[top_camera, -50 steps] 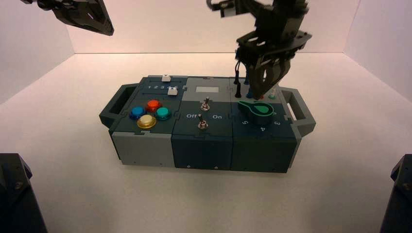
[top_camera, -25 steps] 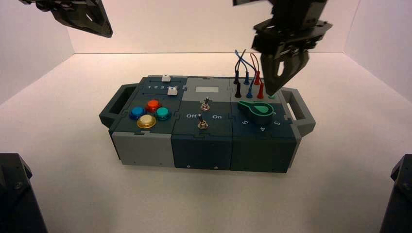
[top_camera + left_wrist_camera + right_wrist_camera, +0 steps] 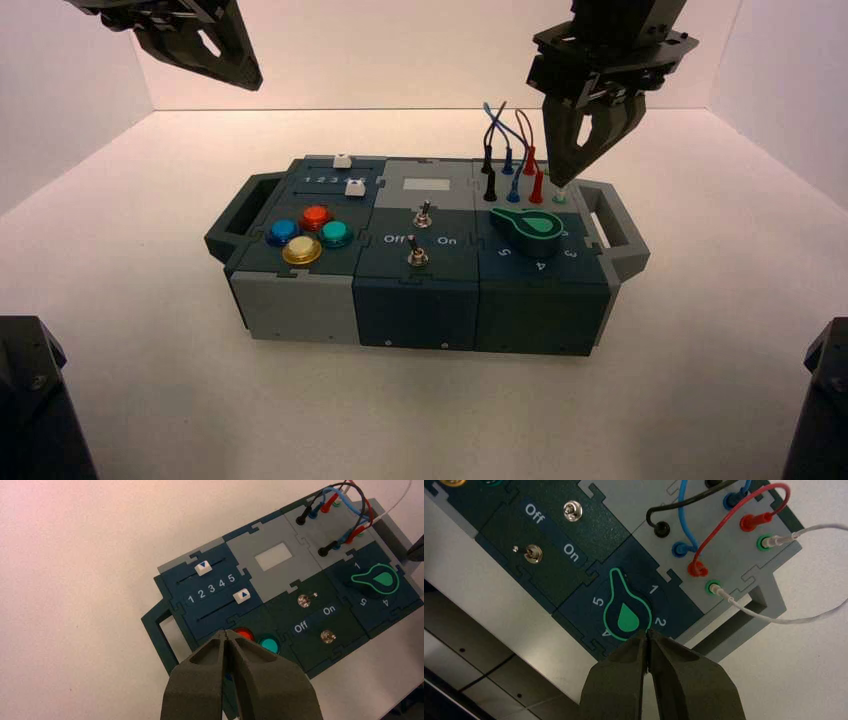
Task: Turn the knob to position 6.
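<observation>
The knob [image 3: 531, 226], dark with a green teardrop top, sits on the right end of the box [image 3: 300, 305]. In the right wrist view the knob's [image 3: 626, 615] narrow tip lies between the printed 5 and 1. Position 6 does not show there. My right gripper [image 3: 563, 180] hangs shut above the wire sockets just behind the knob, apart from it, and its tips [image 3: 647, 632] hold nothing. My left gripper [image 3: 252, 82] is shut high over the back left, and its tips [image 3: 227, 632] are in empty air, up and left of the push-buttons. The knob [image 3: 382, 579] shows far off in the left wrist view.
Several coloured push-buttons [image 3: 307, 236] and two white sliders [image 3: 348, 174] fill the box's left part. Two toggle switches [image 3: 420, 236] with Off and On labels stand in the middle. Plugged wires [image 3: 510, 150] rise behind the knob. Handles [image 3: 612, 225] stick out at both ends.
My right gripper has lifted up and back off the knob and now hangs higher over the wire sockets. The left gripper drifted slightly to the right. The knob's pointer has not moved.
</observation>
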